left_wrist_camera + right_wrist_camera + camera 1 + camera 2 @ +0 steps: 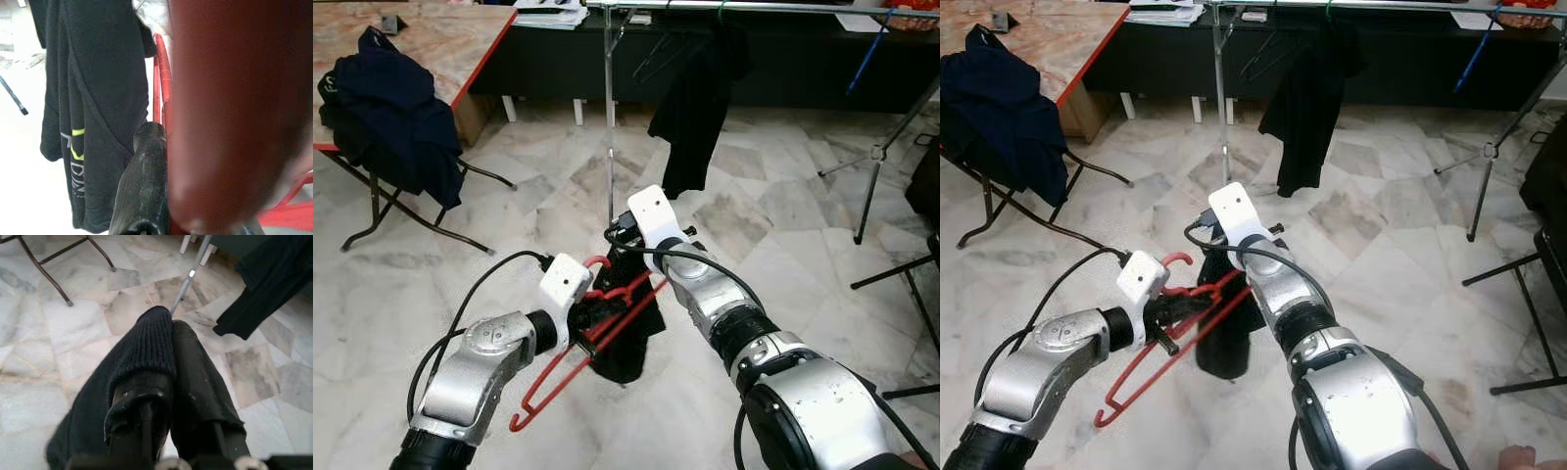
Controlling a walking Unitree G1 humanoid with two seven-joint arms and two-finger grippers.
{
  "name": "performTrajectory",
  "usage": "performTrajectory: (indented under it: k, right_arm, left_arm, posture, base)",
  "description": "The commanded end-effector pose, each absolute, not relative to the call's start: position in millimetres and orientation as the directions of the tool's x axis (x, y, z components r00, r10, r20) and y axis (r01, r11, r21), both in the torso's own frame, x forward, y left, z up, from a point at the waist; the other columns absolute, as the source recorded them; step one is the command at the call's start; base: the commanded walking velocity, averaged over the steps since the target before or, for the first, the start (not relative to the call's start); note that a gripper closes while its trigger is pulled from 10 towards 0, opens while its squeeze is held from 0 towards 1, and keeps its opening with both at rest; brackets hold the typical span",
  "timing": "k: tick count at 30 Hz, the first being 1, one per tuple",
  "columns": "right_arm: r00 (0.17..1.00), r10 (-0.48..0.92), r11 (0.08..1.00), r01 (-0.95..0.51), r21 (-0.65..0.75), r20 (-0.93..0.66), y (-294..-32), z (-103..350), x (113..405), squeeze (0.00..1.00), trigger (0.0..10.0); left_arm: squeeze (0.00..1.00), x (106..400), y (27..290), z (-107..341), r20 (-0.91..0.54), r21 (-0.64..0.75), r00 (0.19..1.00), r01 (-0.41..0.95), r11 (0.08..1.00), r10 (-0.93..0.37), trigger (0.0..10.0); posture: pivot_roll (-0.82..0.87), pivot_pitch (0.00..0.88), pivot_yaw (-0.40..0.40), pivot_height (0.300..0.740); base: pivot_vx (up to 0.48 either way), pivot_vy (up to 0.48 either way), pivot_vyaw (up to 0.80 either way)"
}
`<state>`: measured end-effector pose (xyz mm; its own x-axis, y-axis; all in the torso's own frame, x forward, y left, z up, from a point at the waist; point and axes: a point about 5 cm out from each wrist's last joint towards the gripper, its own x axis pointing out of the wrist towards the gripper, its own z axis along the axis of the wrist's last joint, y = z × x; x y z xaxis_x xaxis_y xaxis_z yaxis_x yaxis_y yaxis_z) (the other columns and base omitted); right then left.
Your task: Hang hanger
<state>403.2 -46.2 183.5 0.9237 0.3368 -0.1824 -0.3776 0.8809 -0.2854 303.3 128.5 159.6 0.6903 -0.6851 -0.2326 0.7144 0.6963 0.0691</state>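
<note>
Dangling centre-frame above the floor, bare hanger is in front of a dark garment. Left gripper is clamped on hanger; right gripper is pinched closed on garment. Rack stands at 12 o'clock.

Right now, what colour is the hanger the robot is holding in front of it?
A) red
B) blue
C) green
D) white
A: the hanger held between the left hand and right hand is red, with a dark garment behind it.
</note>
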Motion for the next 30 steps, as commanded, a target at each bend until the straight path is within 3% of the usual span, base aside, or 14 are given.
performTrajectory:
  k: [1,12,17,23,30]
  right_arm:
    - [0.936,0.318,0.892,-0.349,-0.287,-0.149,-49,194,407,0.0,10.0]
    - [0.949,0.279,0.906,-0.311,-0.287,-0.146,-59,193,409,0.0,10.0]
    - [0.95,0.277,0.907,-0.309,-0.285,-0.147,-60,192,408,0.0,10.0]
    - [0.945,0.28,0.904,-0.319,-0.285,-0.171,-59,183,406,0.0,10.0]
    - [0.946,0.265,0.907,-0.31,-0.284,-0.185,-64,178,405,0.0,10.0]
  left_arm:
    - [0.0,295,137,152,-0.287,0.107,0.671,0.732,0.673,-0.684,10.0]
    - [0.0,295,164,145,-0.347,0.162,0.731,0.663,0.731,-0.587,10.0]
    - [0.0,296,160,146,-0.332,0.154,0.733,0.664,0.732,-0.594,10.0]
    - [0.0,287,140,155,-0.26,0.086,0.654,0.749,0.657,-0.711,10.0]
    - [0.0,293,143,162,-0.218,0.081,0.696,0.712,0.697,-0.685,10.0]
  posture:
    - [0.03,0.198,-0.021,0.74]
    - [0.04,0.208,-0.025,0.74]
    - [0.04,0.21,-0.025,0.74]
    - [0.04,0.211,-0.026,0.74]
    - [0.04,0.21,-0.025,0.74]
  base:
    - [0.0,0.0,0.0]
    - [0.0,0.0,0.0]
    - [0.0,0.0,0.0]
    - [0.0,0.0,0.0]
    - [0.0,0.0,0.0]
